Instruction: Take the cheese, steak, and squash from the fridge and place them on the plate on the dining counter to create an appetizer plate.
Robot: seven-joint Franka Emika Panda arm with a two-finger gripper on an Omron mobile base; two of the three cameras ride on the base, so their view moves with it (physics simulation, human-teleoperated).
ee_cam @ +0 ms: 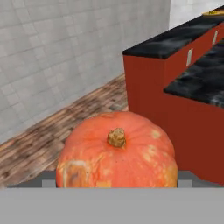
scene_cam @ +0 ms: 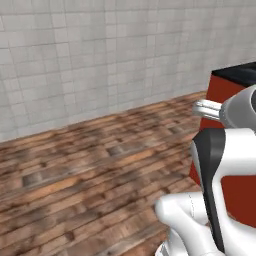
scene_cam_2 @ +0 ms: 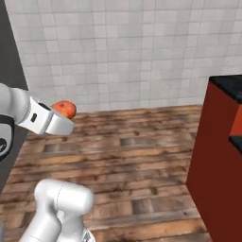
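Gripper (scene_cam_2: 65,118) clamped on the squash (ee_cam: 117,151), carried above wooden floor (scene_cam: 75,175). Red-fronted desk (ee_cam: 175,41) ahead to the right, plate (ee_cam: 214,12) at its far end. Tiled wall (scene_cam_2: 123,52) behind.

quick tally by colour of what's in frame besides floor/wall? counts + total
Orange: 1, the squash held in the gripper.
Red with black top: 1, the dining counter.
Yellow-orange: 1, the plate rim on the far counter top.
Total: 3

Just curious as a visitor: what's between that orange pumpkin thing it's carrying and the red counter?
Only bare wooden floor separates the squash from the dining counter, best seen in the right base view.
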